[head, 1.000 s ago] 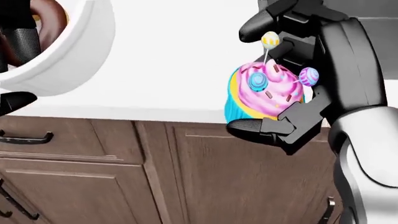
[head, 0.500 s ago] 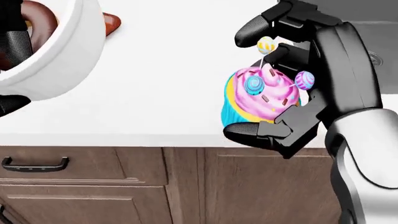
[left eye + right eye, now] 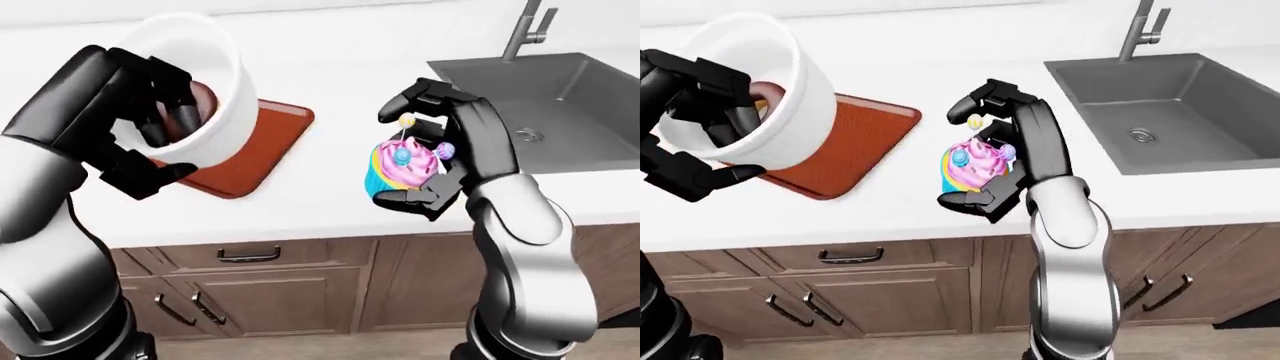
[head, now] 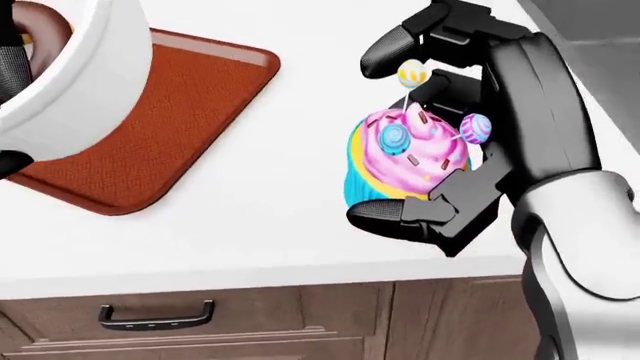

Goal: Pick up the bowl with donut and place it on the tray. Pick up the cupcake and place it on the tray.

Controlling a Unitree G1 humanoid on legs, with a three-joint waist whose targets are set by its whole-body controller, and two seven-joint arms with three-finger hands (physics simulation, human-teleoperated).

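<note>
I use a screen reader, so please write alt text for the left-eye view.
Left hand holds a tilted white bowl above a red tray; right hand grips a pink cupcake over the counter, sink at right.

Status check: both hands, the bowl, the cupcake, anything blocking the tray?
Left hand shut on tilted bowl, above tray. Right hand shut on cupcake, right of tray. Nothing blocking.

Donut (image 3: 200, 101) mostly hidden inside bowl (image 3: 205, 82), tray (image 3: 255, 146) partly covered
</note>
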